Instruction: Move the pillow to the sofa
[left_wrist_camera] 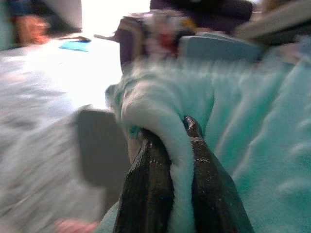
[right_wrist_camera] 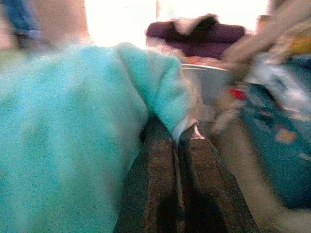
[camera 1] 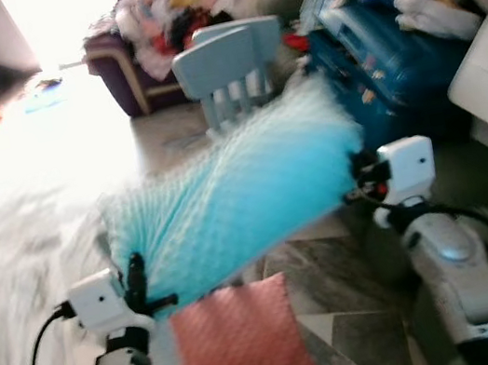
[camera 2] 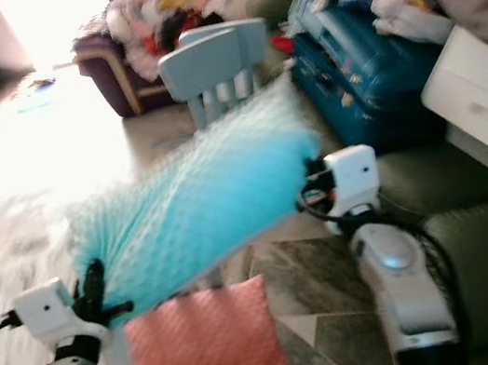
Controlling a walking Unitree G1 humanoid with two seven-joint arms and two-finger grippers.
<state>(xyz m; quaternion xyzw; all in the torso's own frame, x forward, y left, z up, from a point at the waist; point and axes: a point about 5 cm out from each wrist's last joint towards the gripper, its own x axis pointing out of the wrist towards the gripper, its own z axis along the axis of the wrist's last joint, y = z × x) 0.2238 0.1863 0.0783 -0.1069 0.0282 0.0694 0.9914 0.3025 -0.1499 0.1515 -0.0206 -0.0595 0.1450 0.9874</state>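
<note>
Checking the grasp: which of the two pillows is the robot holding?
The turquoise pillow, pinched by left gripper and right gripper; the pink pillow lies below.

A fluffy turquoise pillow [camera 1: 237, 198] with a pale dotted texture, a salmon-pink cushion [camera 1: 229, 341] with fine speckles, a pale blue plastic chair [camera 1: 228, 67], a dark purple sofa [camera 1: 133, 65].
</note>
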